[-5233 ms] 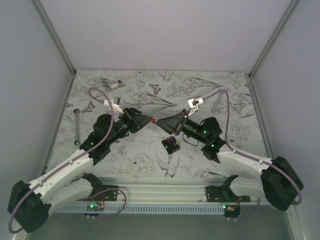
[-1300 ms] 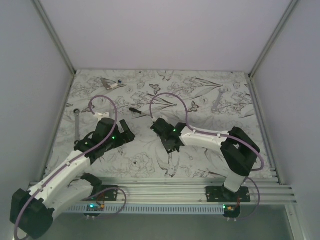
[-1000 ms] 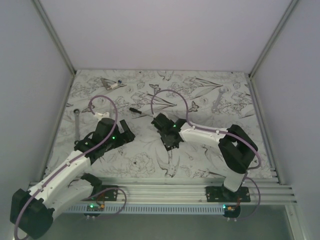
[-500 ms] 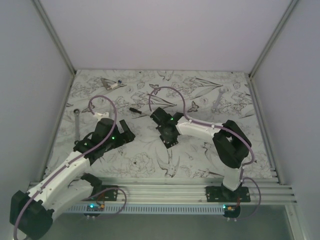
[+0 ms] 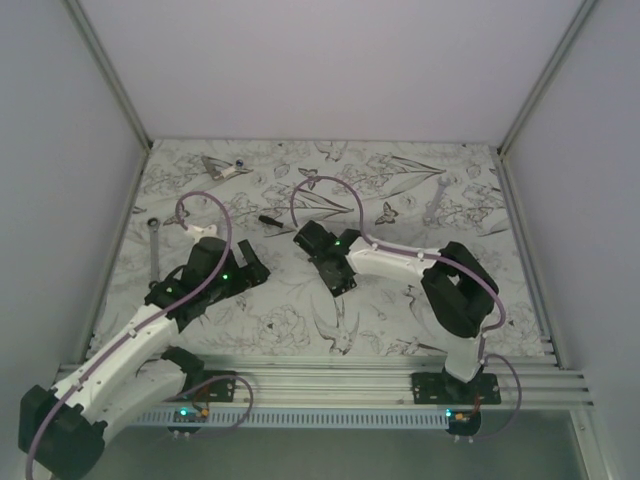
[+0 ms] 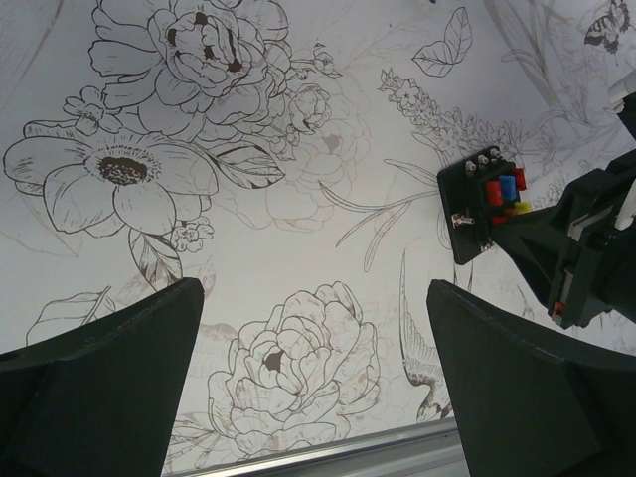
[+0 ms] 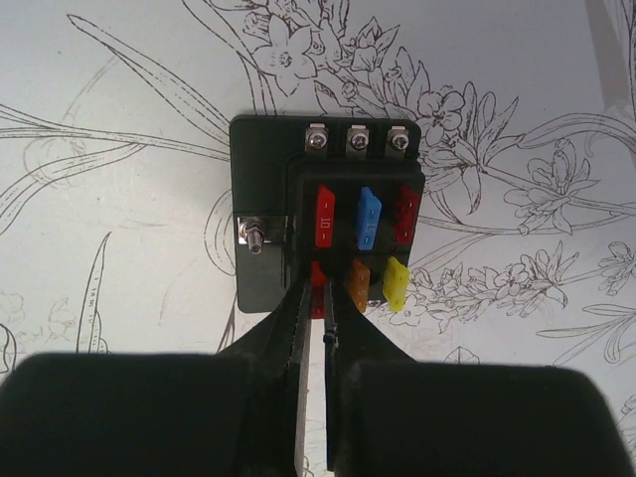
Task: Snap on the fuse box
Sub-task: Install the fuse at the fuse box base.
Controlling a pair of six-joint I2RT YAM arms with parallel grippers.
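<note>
Flower-printed tabletop (image 5: 500, 200), small black square plastic fuse box (image 7: 258, 159) — your right gripper (image 7: 320, 298) pinches a tiny red fuse (image 7: 316, 276); press straight down — left gripper (image 6: 316, 298) gapes, idle.

Robot lab test cell, not a home or shop. Plain blank walls (image 5: 300, 60) on three sides, held in aluminium posts (image 5: 108, 75). Two arms (image 5: 130, 335) (image 5: 400, 265) bolted to an aluminium rail (image 5: 330, 385) at the near edge, cables looped along them, green status LEDs lit. Table (image 5: 480, 250) covered with a printed flower-and-butterfly sheet. Only hardware on it: wrenches (image 5: 155, 250) (image 5: 435, 205), screwdriver, small metal piece, fuse box (image 7: 328, 229).
</note>
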